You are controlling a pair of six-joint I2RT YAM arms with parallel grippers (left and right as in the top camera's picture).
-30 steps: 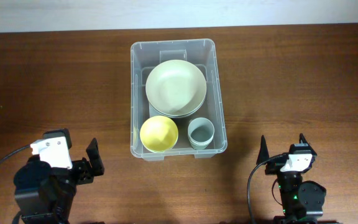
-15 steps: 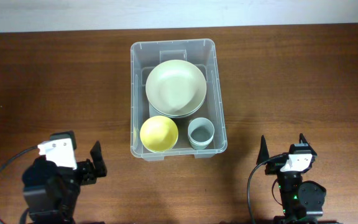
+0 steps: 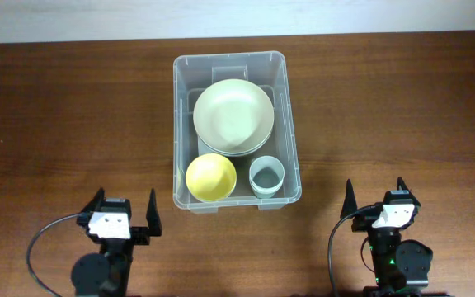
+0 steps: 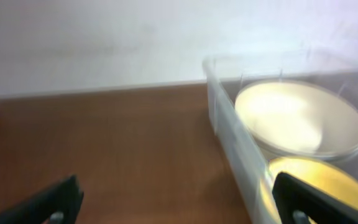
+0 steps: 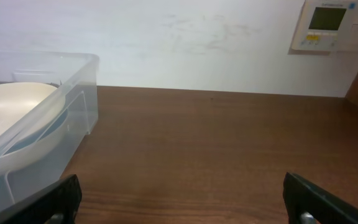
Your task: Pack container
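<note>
The clear plastic container (image 3: 280, 124) stands at the table's middle. It holds a pale green plate (image 3: 232, 114) on a stack, a yellow bowl (image 3: 211, 177) and a grey-green cup (image 3: 266, 176). My left gripper (image 3: 123, 211) is open and empty near the front edge, left of the container. My right gripper (image 3: 376, 195) is open and empty at the front right. The left wrist view, blurred, shows the container wall (image 4: 229, 134), the plate (image 4: 300, 118) and the yellow bowl (image 4: 328, 180). The right wrist view shows the container (image 5: 73, 93) and the plate (image 5: 14, 118) at left.
The brown wooden table (image 3: 402, 107) runs to a white wall at the back. A wall thermostat (image 5: 331, 25) shows in the right wrist view.
My left arm has swung right and turned square to the table, with its gripper now facing the back of the table. The right arm has not moved.
</note>
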